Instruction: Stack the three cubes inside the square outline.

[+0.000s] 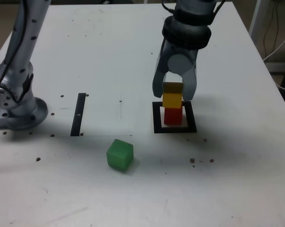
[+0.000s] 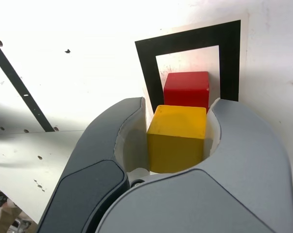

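Yellow cube (image 1: 172, 100) sits clenched in the pincer (image 1: 173, 92) over the red cube (image 1: 172, 116) inside the outline (image 1: 157, 119); green cube (image 1: 119, 154) lies apart on the bench (image 1: 109, 56).

My white table (image 1: 109, 56), speckled with small dark holes, carries the black square outline (image 1: 156, 124) with the red cube (image 1: 173, 117) inside, a green cube (image 1: 119, 154), a narrow black strip (image 1: 78, 114), and my grey base (image 1: 19, 113).

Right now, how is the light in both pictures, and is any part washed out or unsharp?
Exterior view: soft, even light; the green cube and the end effector cast faint shadows on the table; image slightly soft. Wrist view: the table is overexposed to near white, while the yellow cube, red cube and square outline are sharp.
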You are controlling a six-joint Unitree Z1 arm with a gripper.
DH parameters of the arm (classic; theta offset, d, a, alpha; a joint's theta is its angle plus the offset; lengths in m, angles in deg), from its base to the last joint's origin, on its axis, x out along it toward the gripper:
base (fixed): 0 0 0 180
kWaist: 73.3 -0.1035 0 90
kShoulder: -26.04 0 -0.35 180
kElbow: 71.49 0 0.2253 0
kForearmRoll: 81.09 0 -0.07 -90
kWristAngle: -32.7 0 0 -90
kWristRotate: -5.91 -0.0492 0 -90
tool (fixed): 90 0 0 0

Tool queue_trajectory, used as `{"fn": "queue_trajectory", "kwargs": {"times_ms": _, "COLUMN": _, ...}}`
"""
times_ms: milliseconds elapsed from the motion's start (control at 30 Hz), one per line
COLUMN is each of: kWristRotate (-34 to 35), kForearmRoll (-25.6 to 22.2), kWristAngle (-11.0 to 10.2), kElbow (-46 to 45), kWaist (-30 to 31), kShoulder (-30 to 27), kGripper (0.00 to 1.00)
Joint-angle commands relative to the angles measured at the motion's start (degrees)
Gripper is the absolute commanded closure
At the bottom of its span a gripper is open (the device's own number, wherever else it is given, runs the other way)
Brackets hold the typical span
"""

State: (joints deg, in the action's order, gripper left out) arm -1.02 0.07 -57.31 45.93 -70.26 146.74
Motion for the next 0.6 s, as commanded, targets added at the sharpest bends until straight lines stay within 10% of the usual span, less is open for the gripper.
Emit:
{"fn": "queue_trajectory", "kwargs": {"times_ms": 0, "kWristRotate": 0.24, "kForearmRoll": 0.18, "kWristAngle": -0.04, "kElbow": 0.23, "kWaist": 0.04, "kShoulder": 0.39, "kGripper": 0.65}}
{"fn": "queue_trajectory", "kwargs": {"times_ms": 567, "kWristRotate": 0.42, "kForearmRoll": 1.59, "kWristAngle": 0.04, "kElbow": -0.39, "kWaist": 0.04, "kShoulder": 1.03, "kGripper": 0.65}}
